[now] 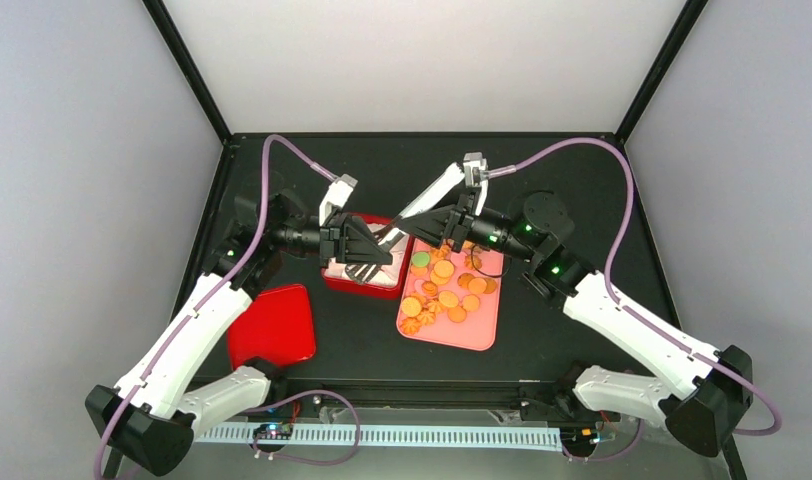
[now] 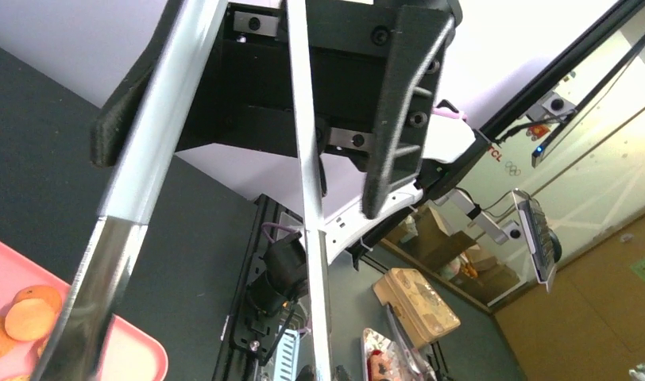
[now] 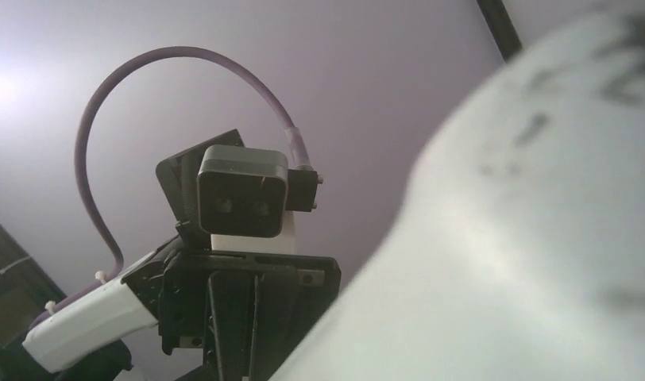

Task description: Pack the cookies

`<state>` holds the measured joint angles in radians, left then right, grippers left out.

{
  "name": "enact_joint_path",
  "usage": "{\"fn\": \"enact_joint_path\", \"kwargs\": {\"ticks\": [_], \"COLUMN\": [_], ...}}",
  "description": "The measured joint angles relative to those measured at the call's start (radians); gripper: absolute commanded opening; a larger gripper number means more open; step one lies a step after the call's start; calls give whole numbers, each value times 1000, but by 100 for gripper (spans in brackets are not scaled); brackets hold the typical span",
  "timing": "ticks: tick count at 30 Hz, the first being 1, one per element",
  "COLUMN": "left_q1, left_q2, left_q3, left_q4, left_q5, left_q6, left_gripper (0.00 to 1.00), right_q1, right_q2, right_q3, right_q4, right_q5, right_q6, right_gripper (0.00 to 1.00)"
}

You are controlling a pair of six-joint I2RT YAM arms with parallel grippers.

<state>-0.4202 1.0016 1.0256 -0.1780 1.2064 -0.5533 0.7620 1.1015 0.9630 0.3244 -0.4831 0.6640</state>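
Arms: left arm (image 1: 187,335) and right arm (image 1: 632,330) — white shells with black joints.
Cables: a thick purple cable (image 1: 282,150) on each arm.
Lights: tiny green lights (image 1: 527,229) on the right arm.
Left pincer fingers (image 2: 399,103): black, ribbed, with small screws.
Bases (image 1: 142,435): chunky black blocks.

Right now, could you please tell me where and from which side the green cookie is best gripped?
Probably by its rim, pinched across opposite edges from straight above. The green cookie lies flat on the pink tray, near its far left corner, and orange cookies crowd close beside it, so a sideways approach looks blocked.
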Motion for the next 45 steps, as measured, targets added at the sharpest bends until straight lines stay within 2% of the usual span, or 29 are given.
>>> {"fn": "enact_joint_path", "kwargs": {"ticks": [3, 9, 10, 12, 13, 14, 15, 20, 24, 29, 37, 41, 45], "left_q1": [0, 0, 0, 0, 0, 0, 0, 0, 3, 41, 192, 316, 435], "left_q2": [0, -3, -6, -13, -18, -21, -23, -19, -21, -55, -63, -8, 129], "left_q3": [0, -2, -2, -3, -3, -3, -2, 8, 42, 88, 98, 67, 52], "left_q4": [15, 13, 13, 6, -2, -13, -31, -186, -321, -474, -661, -690, -689], "left_q5": [10, -4, -13, -29, -46, -59, -71, -172, -292, -471, -641, -697, -731], "left_q6": [0, 14, 24, 55, 77, 107, 138, 311, 460, 661, 878, 960, 999], "left_gripper": [2, 2, 6, 21, 34, 51, 59, 77, 91, 96, 98, 99, 98], "right_q1": [0, -6, -6, -6, -6, -6, -5, -5, -5, -5, -5, -5, -5], "right_q2": [8, 22, 21, 21, 20, 19, 18, 4, -27, -51, -9, 57, 107], "right_q3": [-13, -40, -40, -40, -40, -40, -39, -9, 7, -3, -59, -64, -82], "right_q4": [53, 126, 132, 139, 136, 124, 106, -69, -234, -376, -441, -420, -387], "right_q5": [-14, -25, -26, -25, -25, -24, -20, 60, 184, 349, 546, 619, 670], "right_q6": [37, 97, 106, 105, 101, 96, 85, -31, -168, -313, -439, -463, -473], "right_gripper": [56, 38, 38, 38, 38, 38, 38, 38, 38, 40, 42, 42, 43]}}
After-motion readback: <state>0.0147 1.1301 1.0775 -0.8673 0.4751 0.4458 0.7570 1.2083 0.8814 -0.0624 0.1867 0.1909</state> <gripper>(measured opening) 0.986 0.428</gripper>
